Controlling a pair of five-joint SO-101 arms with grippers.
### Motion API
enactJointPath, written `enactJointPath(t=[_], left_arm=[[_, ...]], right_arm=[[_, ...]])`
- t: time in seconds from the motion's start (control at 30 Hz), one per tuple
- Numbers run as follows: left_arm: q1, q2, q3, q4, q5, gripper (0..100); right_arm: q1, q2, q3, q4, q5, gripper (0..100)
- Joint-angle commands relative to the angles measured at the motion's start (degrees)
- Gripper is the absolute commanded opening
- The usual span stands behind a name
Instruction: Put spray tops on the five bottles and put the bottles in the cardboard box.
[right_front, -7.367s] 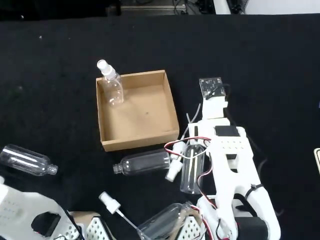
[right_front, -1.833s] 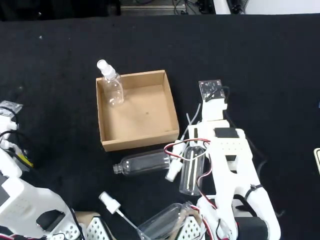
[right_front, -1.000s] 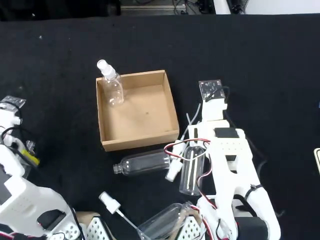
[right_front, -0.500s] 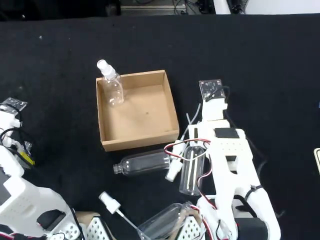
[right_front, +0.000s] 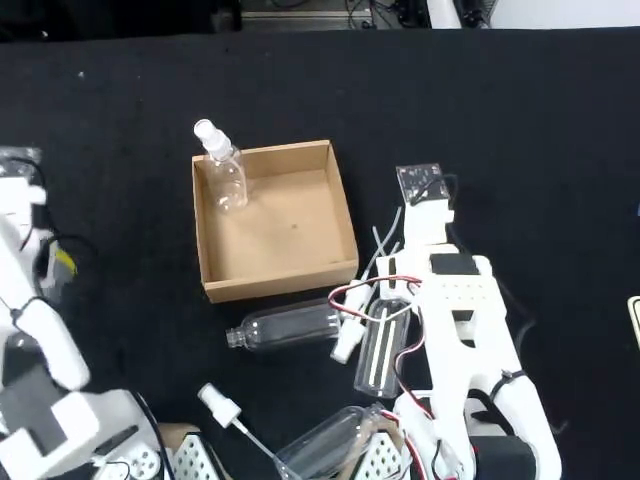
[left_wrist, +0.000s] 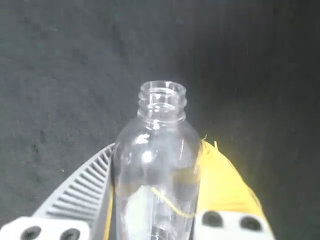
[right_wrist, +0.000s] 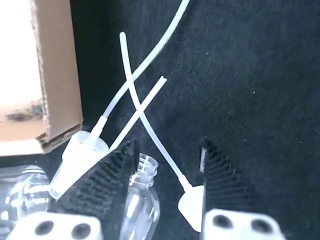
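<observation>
The left gripper (left_wrist: 159, 146) held a bare bottle (left_wrist: 160, 165) by its shoulders, one jaw pressed to each side, with the uncapped mouth sticking out past the tips. The black table (left_wrist: 60, 60) spread ahead of those tips and out past both jaws. The right gripper (right_wrist: 169, 145) sat low over the table with its jaws part open. The neck of a second bottle (right_wrist: 144, 167) lay in the gap, close to one jaw; whether it touched could not be told. A spray top (right_wrist: 192, 202) lay just inside the other jaw, and its thin tube ran forward across the gap. Two more tubes crossed it ahead of the tips. Past them, and outside that second jaw, the table lay dark and flat. Outside the first jaw another spray top (right_wrist: 75, 155) sat wedged toward the corner of the box (right_wrist: 55, 100), whose wall closed off that side. A third bottle (right_front: 290, 326) lay on its side along the box's near wall. In the high view a capped bottle (right_front: 225, 170) stood in the box corner farthest from the right jaws. Behind those jaws, beside the right arm (right_front: 465, 330), a fifth bottle (right_front: 330, 445) lay near a loose top (right_front: 222, 408).
</observation>
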Motion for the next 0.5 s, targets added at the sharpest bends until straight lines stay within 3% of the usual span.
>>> enactJointPath(t=[0.0,0.27,0.47], left_arm=[[2.33,-8.88,6.11,-11.16,20.13,3],[5.05,-17.85,26.33,-31.82,34.46,3],[4.97,-23.56,32.84,-36.22,42.02,3]], right_arm=[[-0.62,-2.86,-4.79,1.05,-0.09,17.0],[-2.73,-2.86,-17.98,17.41,6.86,17.0],[-14.15,-4.62,-21.14,26.46,13.45,16.9]])
